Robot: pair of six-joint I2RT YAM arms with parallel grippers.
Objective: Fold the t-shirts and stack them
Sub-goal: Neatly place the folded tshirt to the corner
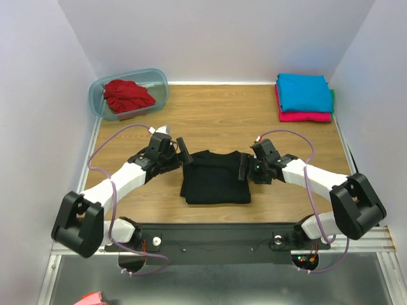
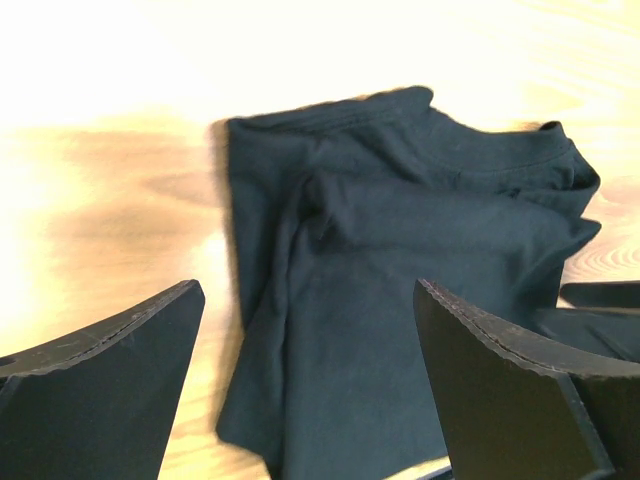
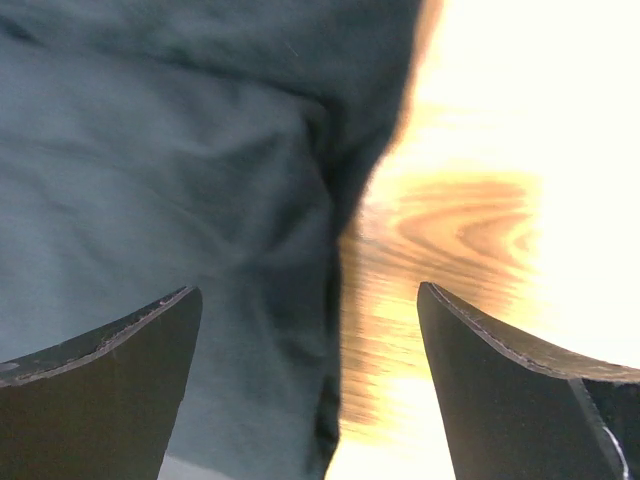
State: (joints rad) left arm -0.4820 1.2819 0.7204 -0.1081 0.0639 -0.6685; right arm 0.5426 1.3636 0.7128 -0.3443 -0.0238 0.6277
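Note:
A folded black t-shirt [image 1: 215,176] lies on the table between my two arms; it also shows in the left wrist view [image 2: 400,260] and the right wrist view [image 3: 170,180]. My left gripper [image 1: 183,151] is open at its left top corner, above the shirt's left edge [image 2: 310,330]. My right gripper [image 1: 245,166] is open at the shirt's right edge [image 3: 310,340]. A crumpled red t-shirt [image 1: 128,95] lies in the tub. A folded turquoise t-shirt [image 1: 304,91] lies on a folded magenta t-shirt [image 1: 305,116] at the back right.
The translucent blue-grey plastic tub [image 1: 159,79] stands at the back left corner. White walls close the table on three sides. A metal rail [image 1: 216,241] runs along the near edge. A pink scrap [image 1: 89,298] lies below the table at the bottom left.

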